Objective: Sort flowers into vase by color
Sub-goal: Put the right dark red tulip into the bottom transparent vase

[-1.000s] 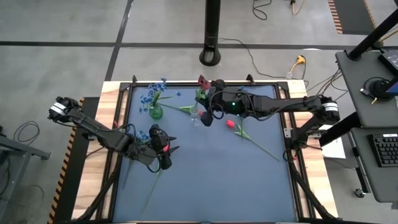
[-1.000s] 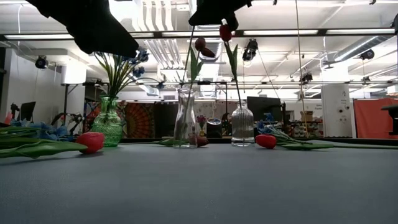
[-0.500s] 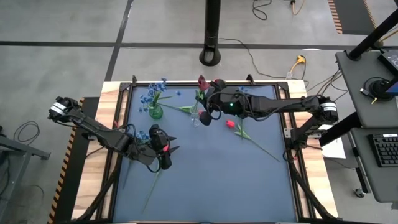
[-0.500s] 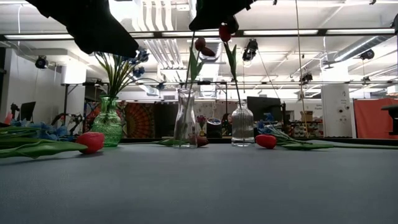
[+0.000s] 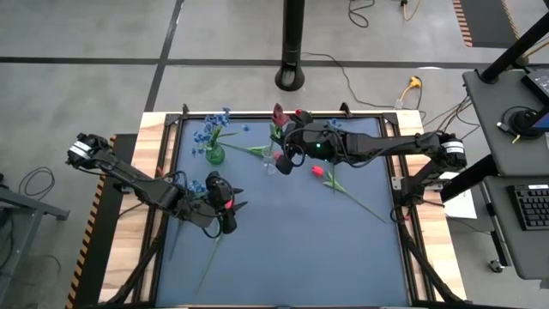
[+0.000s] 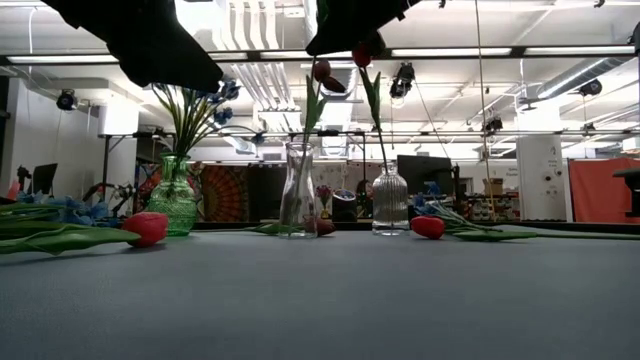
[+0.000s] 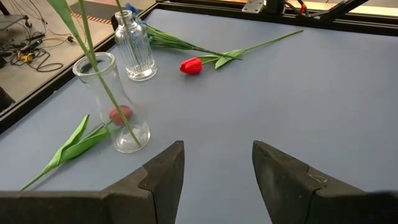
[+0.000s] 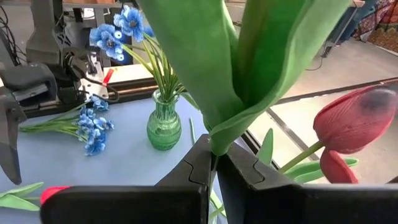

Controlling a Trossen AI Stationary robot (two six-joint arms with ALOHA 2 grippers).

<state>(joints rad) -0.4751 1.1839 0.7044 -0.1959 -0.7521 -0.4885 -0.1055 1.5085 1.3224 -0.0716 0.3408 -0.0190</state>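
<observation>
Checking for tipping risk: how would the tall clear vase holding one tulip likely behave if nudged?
The tall clear vase looks narrow and tall, so probably tippy. Its tulip stem leans against the rim, likely adding leverage. It appears empty of water, so probably light.

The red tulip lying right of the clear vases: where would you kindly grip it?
I'd take the tulip by its bare stem beyond the leaves, from straight above, fingers across it: it lies flat, and that stretch is thin and unobstructed.
</observation>
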